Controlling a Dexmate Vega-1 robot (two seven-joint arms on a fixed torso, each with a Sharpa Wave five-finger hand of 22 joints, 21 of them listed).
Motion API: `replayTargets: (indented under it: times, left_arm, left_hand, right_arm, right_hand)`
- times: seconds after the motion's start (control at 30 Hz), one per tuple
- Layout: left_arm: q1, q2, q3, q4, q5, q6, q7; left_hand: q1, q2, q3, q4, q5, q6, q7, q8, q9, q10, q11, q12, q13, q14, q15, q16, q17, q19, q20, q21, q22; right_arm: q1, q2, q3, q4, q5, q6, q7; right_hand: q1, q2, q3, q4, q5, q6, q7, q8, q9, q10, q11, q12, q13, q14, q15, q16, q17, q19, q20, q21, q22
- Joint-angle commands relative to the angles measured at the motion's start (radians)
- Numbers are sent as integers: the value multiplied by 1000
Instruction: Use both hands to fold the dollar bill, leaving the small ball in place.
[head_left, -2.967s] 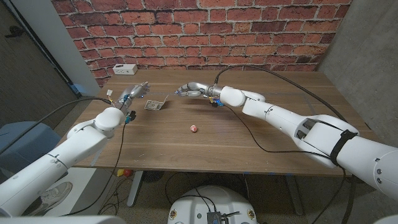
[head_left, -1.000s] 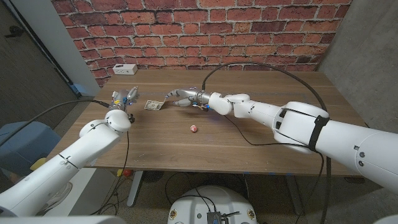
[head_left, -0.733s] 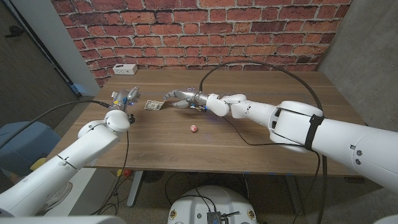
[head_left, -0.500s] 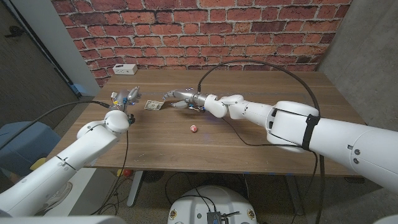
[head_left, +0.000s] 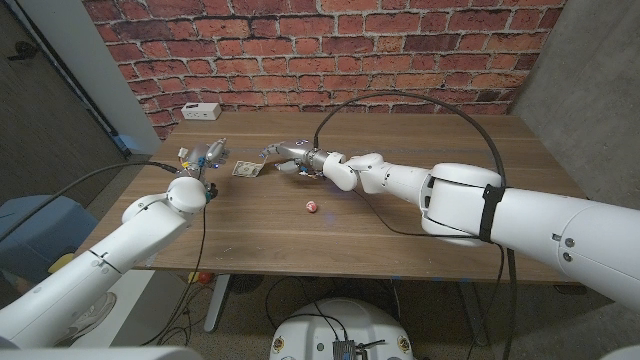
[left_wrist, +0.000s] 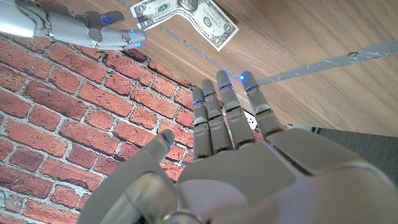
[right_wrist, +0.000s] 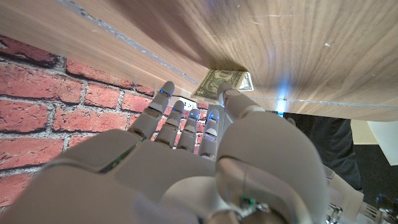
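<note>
Wooden tabletop (head_left: 410, 235): you see one dollar bill (head_left: 246, 169) between two spread, empty hands, left hand (head_left: 203, 154) and right hand (head_left: 282, 157); one small ball (head_left: 312, 206) lies nearer you, apart; one white box (head_left: 201, 111) by the wall.

Dollar bill folded near the far left of the worktop, small ball nearer the front.

The dollar bill (head_left: 246, 169) lies on the wooden worktop (head_left: 410, 235) as a short green-and-white rectangle; in my left wrist view (left_wrist: 184, 17) it is bent, one part on the wood and one corner raised. My right fingers (right_wrist: 231, 98) reach its edge. The small ball (head_left: 311, 207), pinkish-red and round, sits well apart from the bill, toward the worktop's middle, alone.
</note>
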Motion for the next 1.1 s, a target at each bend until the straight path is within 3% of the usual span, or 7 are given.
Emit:
replayTargets:
  times: [0.03,0.27,0.57,0.67,0.73,0.93,1.1]
  left_arm:
    - [10,4,-10,9,-12,-30,-10]
    - [9,4,-12,17,-19,-39,-16]
    - [1,2,-11,31,-24,-50,-21]
    - [-4,3,-7,38,-27,-53,-28]
    - [-6,2,-6,42,-27,-57,-29]
    - [-9,3,-4,46,-29,-57,-30]
    - [-16,2,1,53,-30,-58,-33]
  left_hand:
    - [-12,7,-2,7,2,-2,-1,-1,4,-4,0,-3,3,-1,-1,-4,4,-4,-5,-2,3]
    - [-18,3,-7,11,3,-2,1,-3,4,-5,5,-4,4,-5,2,-6,5,-5,-4,-4,3]
    - [-29,-3,-16,17,4,-3,1,-4,4,-6,4,-7,6,-4,5,-6,6,-6,-3,-6,3]
    - [-31,-4,-18,19,5,-5,1,-6,4,-5,1,-7,6,-3,5,-6,6,-6,-3,-7,3]
    - [-33,-5,-19,20,5,-5,1,-6,4,-7,4,-8,7,-4,6,-7,6,-7,-2,-7,3]
    - [-39,-7,-23,23,7,-8,-1,-8,5,-7,5,-9,7,-7,5,-8,7,-7,-2,-8,3]
    - [-43,-8,-26,25,8,-9,-1,-8,5,-7,3,-10,8,-6,5,-8,7,-7,-2,-9,3]
  right_arm:
    - [9,41,-55,12,30,-135,51]
    - [10,16,-75,-63,42,-179,59]
    - [13,41,-86,-68,76,-242,126]
    - [8,42,-83,-68,88,-241,117]
    - [4,41,-83,-68,93,-233,100]
    - [-7,28,-86,-68,93,-201,35]
    - [-7,15,-84,-68,92,-183,3]
  right_hand:
    - [23,-4,-7,-2,-1,-3,-14,-4,3,-11,-7,0,3,0,-55,0,1,10,-3,7,5]
    - [39,-18,-26,1,-1,16,-27,4,3,-14,-12,3,2,-17,-55,-7,2,8,-5,5,5]
    - [51,-36,-55,4,2,61,-35,16,2,0,-16,11,2,-8,-53,-2,1,14,-3,6,5]
    - [65,-40,-95,13,10,187,-10,49,3,30,-13,20,1,11,-64,7,3,23,-3,8,5]
    - [98,-36,-133,11,18,332,37,77,6,78,-10,29,1,51,-74,24,4,46,0,16,7]
    - [182,-27,-191,11,24,631,111,150,16,195,-23,41,1,157,-120,74,13,113,-9,41,10]
    - [200,-26,-200,10,24,658,120,157,18,226,-24,45,1,184,-133,90,17,128,-16,47,11]
